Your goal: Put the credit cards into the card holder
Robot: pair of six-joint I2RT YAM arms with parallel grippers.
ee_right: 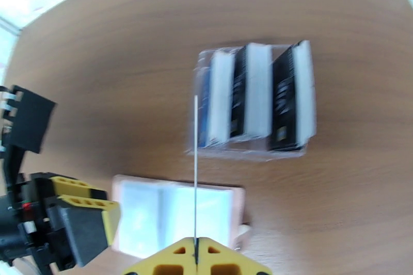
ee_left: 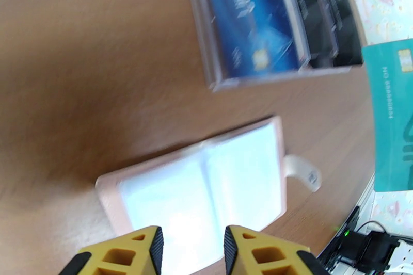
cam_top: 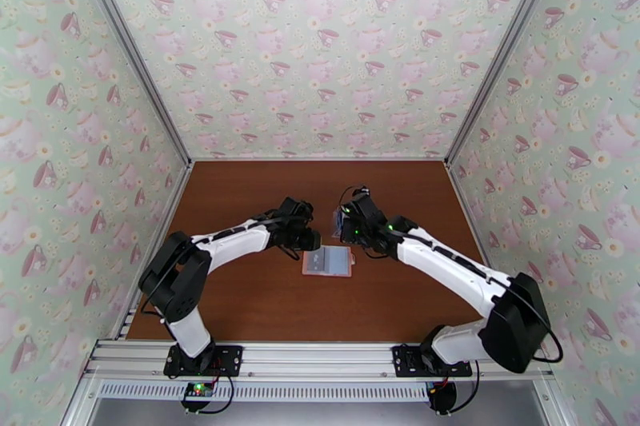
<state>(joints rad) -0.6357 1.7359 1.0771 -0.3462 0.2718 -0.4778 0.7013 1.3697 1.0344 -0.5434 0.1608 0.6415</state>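
Observation:
The card holder is a pink wallet lying open on the table, its pale pockets facing up and its snap tab sticking out. My left gripper hovers open at the wallet's left edge, nothing between its yellow fingers. My right gripper is shut on a teal credit card, held upright and seen edge-on above the card holder. More credit cards, a blue one and black ones, stand in a clear rack.
The clear plastic rack stands just behind the wallet, close under the right wrist. Both arms meet at the middle of the brown table. Patterned walls enclose the table on three sides.

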